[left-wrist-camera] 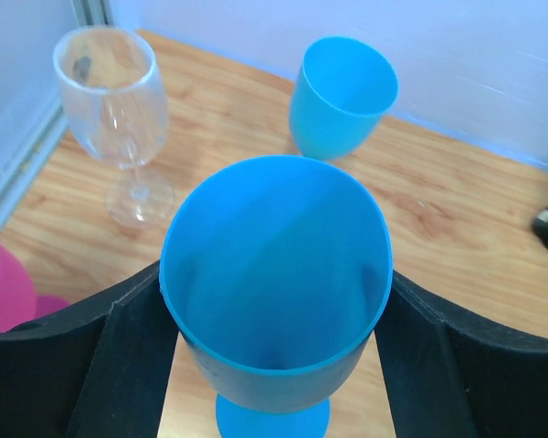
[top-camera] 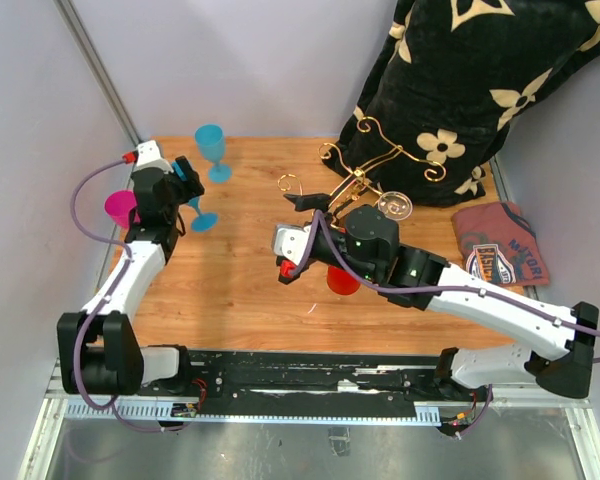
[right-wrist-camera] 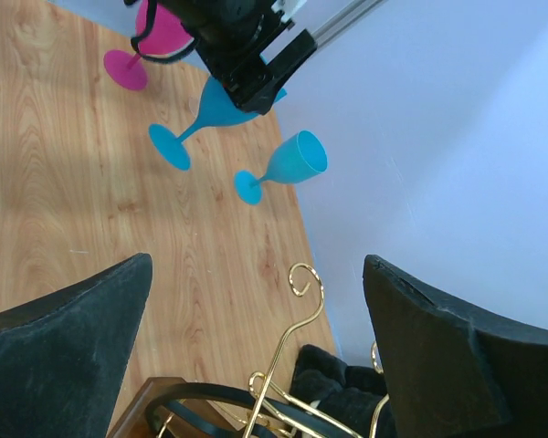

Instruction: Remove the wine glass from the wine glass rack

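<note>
The gold wire wine glass rack (top-camera: 380,160) stands at the back right. A clear wine glass (top-camera: 395,207) hangs on it, foot up. My right gripper (top-camera: 315,205) is open beside the rack. In the right wrist view (right-wrist-camera: 256,365) its jaws stand wide apart with a gold scroll arm (right-wrist-camera: 301,301) between them, touching nothing. My left gripper (top-camera: 180,180) is shut on the bowl of a blue wine glass (left-wrist-camera: 274,283). Both fingers (left-wrist-camera: 73,365) touch the bowl, and the glass's foot (top-camera: 202,220) is off the table.
A second blue glass (top-camera: 212,150), a pink glass (top-camera: 120,207) and a clear glass (left-wrist-camera: 119,119) stand at the back left. A red glass (top-camera: 342,280) stands under my right arm. A dark flowered cloth (top-camera: 480,90) and a folded shirt (top-camera: 500,245) lie at the right.
</note>
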{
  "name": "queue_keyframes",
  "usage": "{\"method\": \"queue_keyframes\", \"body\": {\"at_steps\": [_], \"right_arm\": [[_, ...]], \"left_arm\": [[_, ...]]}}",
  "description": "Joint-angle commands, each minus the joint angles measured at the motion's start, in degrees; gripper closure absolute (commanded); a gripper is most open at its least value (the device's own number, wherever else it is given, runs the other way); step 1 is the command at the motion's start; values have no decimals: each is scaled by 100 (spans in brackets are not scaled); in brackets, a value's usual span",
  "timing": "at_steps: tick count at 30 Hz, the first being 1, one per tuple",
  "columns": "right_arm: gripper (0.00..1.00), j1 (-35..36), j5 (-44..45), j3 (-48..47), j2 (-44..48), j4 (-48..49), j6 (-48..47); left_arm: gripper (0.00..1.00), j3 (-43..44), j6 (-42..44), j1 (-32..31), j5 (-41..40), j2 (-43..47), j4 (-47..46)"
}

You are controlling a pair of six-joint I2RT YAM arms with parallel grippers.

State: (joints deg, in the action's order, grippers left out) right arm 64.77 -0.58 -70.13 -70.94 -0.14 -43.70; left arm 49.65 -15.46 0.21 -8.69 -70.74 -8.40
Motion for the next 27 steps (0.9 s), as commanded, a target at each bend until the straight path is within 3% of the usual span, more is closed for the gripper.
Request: {"method": "queue_keyframes", "body": {"at_steps": [1, 6, 14, 20, 27], "right_arm": [[1, 49, -76, 218, 329, 225, 330], [1, 46, 435, 159, 648, 67, 805], [1, 35, 1224, -854, 701, -1538, 1901], [2, 7, 1513, -661, 1117, -1561, 2005], [3, -237, 1972, -560, 1412, -1761, 2358]], "left_arm": [[26, -317, 959, -195, -725, -463, -2182], [26, -567, 1295, -249, -1090, -1178, -3321], [22, -1030, 1547, -254, -1512, -1943, -5321], [20, -744, 1546, -249, -1520, -2554, -5695], [10, -506, 1565, -249, -1542, -3017, -5645]]}}
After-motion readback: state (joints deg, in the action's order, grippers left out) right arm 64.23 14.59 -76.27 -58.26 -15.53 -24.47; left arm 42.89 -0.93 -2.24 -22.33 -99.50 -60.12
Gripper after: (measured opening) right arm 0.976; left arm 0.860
